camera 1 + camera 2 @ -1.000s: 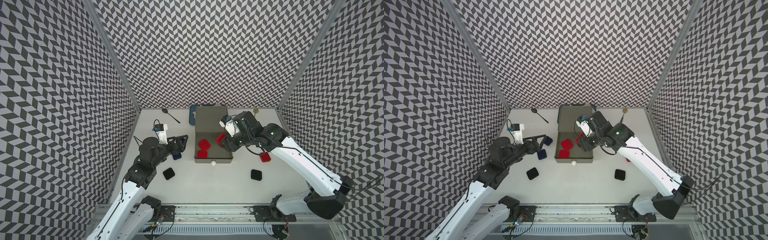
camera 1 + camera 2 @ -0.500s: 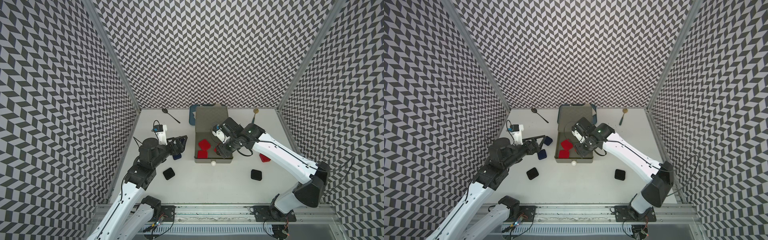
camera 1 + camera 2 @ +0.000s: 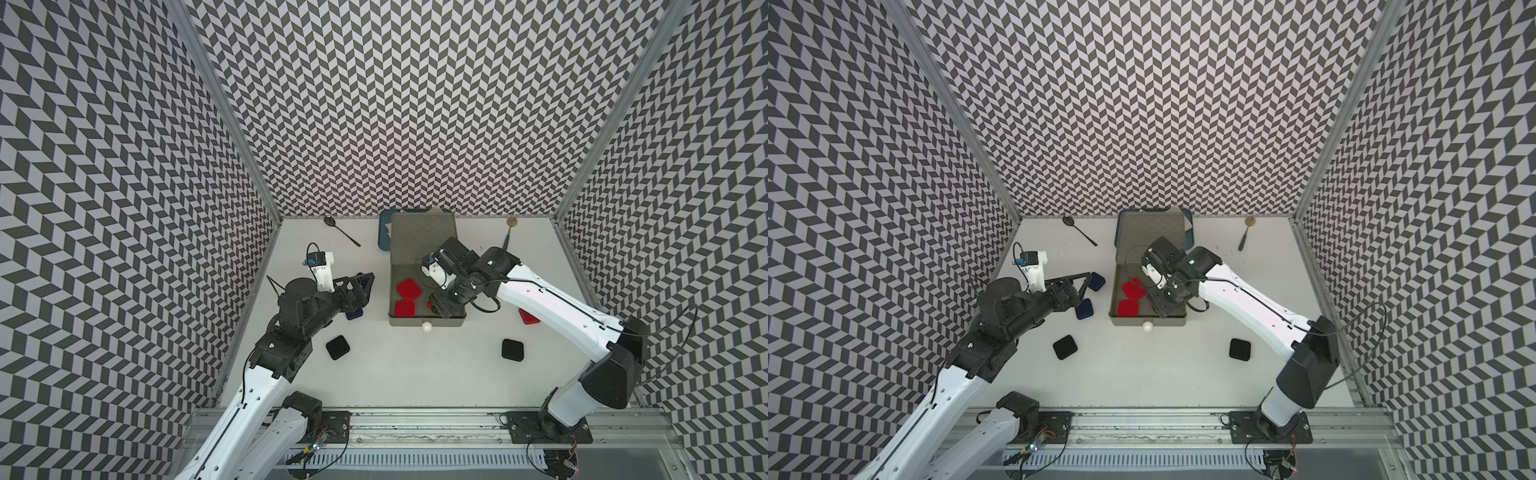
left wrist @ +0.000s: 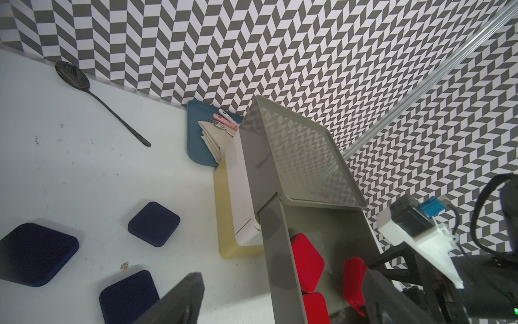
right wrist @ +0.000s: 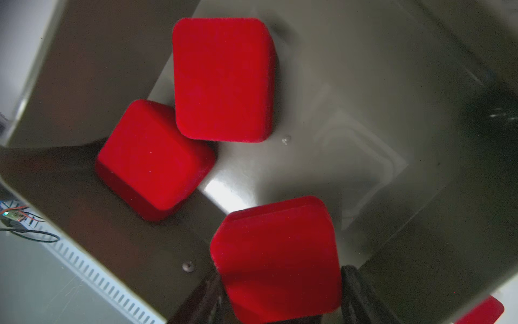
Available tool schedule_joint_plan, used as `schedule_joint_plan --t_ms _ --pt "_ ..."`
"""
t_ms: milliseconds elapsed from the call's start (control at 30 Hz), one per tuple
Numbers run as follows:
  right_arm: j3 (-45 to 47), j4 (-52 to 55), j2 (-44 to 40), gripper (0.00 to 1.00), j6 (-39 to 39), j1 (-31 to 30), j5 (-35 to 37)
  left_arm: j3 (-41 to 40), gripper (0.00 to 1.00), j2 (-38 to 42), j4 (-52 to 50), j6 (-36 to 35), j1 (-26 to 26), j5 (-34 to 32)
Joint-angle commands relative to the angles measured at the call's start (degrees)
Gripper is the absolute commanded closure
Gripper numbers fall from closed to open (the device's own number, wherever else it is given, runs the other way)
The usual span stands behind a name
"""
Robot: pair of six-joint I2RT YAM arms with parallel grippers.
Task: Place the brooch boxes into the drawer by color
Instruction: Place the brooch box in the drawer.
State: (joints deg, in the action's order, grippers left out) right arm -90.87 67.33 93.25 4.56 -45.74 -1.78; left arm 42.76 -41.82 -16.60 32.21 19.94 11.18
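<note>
Red sorting, judged to be at the drop-off. Gripped a red box (image 5: 277,252) in the right hand (image 3: 444,308), jaws clamped on two opposite sides, low inside the pulled-out grey drawer (image 3: 411,323); could not tell resting on the floor from hovering just above it. Found two more lying flat and touching toward the left-arm side of the drawer: far red box (image 5: 221,78) and near red box (image 5: 154,157). Judged the floor beneath the held box bare, so called next only for parting the jaws and lifting straight up, clear of the front wall and white knob (image 3: 427,327). Spotted a last red box (image 3: 527,318) on the tabletop (image 3: 415,374), partly hidden behind the right arm, likely next in line. Saw the left hand (image 3: 360,291) wide open and empty, hovering by the navy boxes (image 4: 154,224); two black boxes (image 3: 337,347) well apart nearer the front. Needed the white tier (image 4: 241,182) and yellow tier (image 4: 222,218), both shut, pulled out ahead of any navy or black drop.
</note>
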Motion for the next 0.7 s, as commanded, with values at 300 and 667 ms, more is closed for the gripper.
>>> schedule_joint_plan --t_ms 300,667 --pt "-1.0 -0.9 2.2 0.37 -0.2 -0.7 -1.8 -0.8 0.06 0.4 -0.2 -1.0 -0.3 -1.2" --pt "-3.1 -1.2 1.8 0.25 -0.1 -0.6 -0.6 -0.5 0.06 -0.1 0.3 -0.9 -0.3 -1.0"
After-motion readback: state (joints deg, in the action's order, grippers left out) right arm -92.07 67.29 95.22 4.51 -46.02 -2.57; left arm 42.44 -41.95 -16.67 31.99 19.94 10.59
